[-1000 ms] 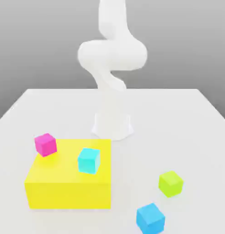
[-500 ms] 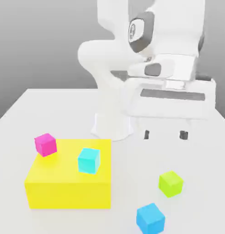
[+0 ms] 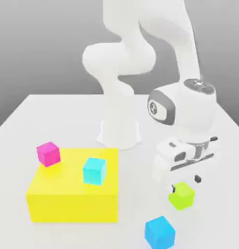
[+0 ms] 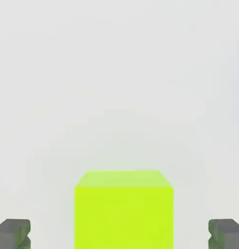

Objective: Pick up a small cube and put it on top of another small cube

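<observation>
The small lime-green cube (image 3: 182,197) rests on the white table at the exterior view's right, and it appears large in the hand view (image 4: 124,209). My gripper (image 3: 185,183) hangs just above it, open. The cube lies between the two grey fingertips (image 4: 12,233), which stand apart from its sides without touching it. Three other small cubes are in view: a blue one (image 3: 160,232) on the table in front of the lime one, and a cyan one (image 3: 94,170) and a magenta one (image 3: 48,153) on top of the big yellow block (image 3: 68,204).
The big yellow block fills the front of the exterior view's left side. The arm's white base (image 3: 119,133) stands at the middle of the table (image 3: 53,116), behind the cubes.
The hand has come down from high above the table to just over the lime-green cube. Its jaws have stayed open. No cube has moved.
</observation>
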Controlling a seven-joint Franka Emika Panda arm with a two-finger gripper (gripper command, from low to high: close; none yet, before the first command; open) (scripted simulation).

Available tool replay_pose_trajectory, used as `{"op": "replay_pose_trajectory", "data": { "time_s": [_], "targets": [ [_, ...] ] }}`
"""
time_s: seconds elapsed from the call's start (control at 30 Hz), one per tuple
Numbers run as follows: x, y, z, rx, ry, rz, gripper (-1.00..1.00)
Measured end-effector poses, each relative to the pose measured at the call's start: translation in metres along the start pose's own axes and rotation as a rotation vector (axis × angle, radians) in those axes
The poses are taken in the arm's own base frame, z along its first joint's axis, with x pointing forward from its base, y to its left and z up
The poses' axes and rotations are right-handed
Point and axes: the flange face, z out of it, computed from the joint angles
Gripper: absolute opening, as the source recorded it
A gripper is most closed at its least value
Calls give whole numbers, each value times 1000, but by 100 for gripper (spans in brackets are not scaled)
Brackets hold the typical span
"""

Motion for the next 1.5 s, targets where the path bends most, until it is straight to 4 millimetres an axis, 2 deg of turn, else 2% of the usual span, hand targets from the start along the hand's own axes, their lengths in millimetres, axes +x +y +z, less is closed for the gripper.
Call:
{"op": "replay_pose_trajectory", "data": {
  "time_s": [0.1, 0.13, 0.37, 0.77, 0.8, 0.87, 1.0, 1.17, 1.33, 1.5],
  "targets": [
    [-2, 3, 19, -7, -1, -3, 0],
    [-2, 4, 24, -9, -2, -4, -100],
    [-2, 4, 24, -9, -1, -4, -100],
    [-1, 3, -38, -10, -1, -5, -100],
    [7, 5, -41, -15, -6, 23, -100],
    [38, 27, -50, -34, -9, 176, -100],
    [96, 84, -74, -67, -17, 542, -100],
    [145, 163, -113, -74, -43, 995, -100],
    [145, 229, -144, -68, -33, 1389, -100],
    [128, 297, -171, -48, -26, 1800, -100]
  ]
}}
